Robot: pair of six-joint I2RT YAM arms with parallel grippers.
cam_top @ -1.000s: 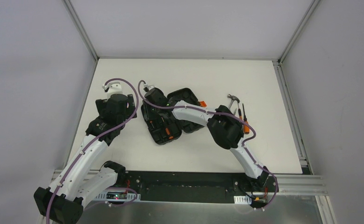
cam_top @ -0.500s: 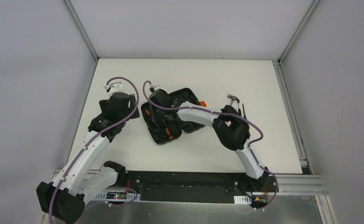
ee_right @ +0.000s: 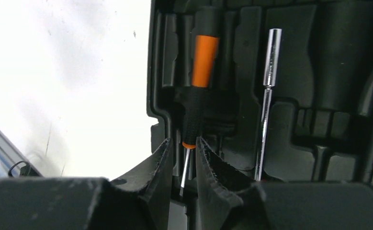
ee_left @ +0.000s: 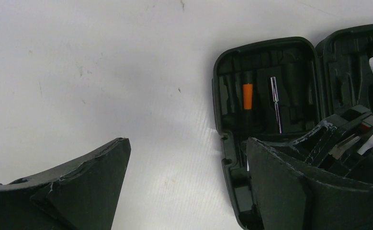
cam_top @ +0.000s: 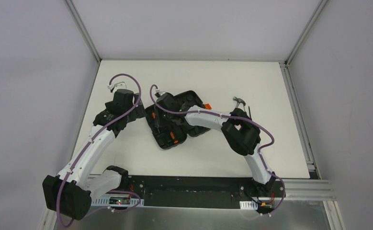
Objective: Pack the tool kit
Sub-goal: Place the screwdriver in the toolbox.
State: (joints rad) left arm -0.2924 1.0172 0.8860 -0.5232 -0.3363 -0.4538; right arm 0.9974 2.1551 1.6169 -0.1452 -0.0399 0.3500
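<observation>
The left tool (ee_left: 188, 143) hangs over the bare counter (ee_left: 103, 72) with its fingers spread wide and nothing between them. Just to its right, the black case (ee_left: 232, 62) lies open on the counter. The right tool (ee_right: 182, 148) is down in the case, fingers pressed nearly together and not yet gripping the thin metal shaft of an orange-and-black screwdriver (ee_right: 201, 62), whose handle lies in a slot ahead of the fingertips. A metal rod (ee_right: 266, 96) sits in the next slot to its right. The hammer (cam_top: 240, 101) lies well off to that tool's right.
</observation>
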